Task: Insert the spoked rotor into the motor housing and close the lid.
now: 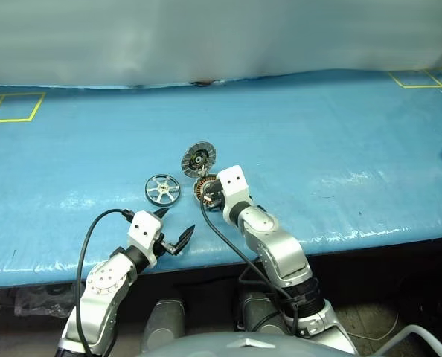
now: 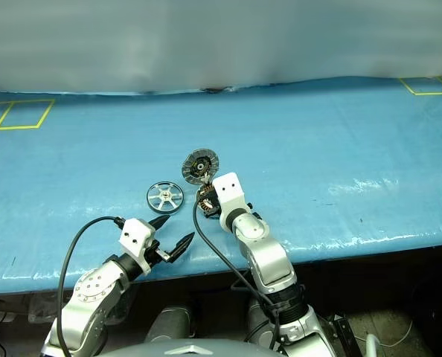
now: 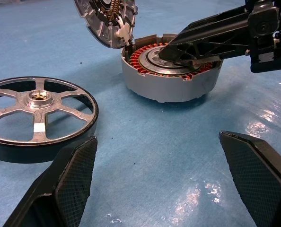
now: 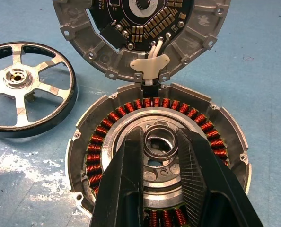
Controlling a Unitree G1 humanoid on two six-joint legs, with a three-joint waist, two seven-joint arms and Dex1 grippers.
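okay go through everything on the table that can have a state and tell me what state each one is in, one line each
spoked rotor: lying flat on the blue table, outside the housing, untouched.
motor housing: upright, open, copper windings exposed, no rotor inside.
lid: swung open, standing up at the housing's edge, inner face showing.
left gripper: open, empty, near the rotor.
right gripper: fingers narrowly apart, set over the housing's central hub.
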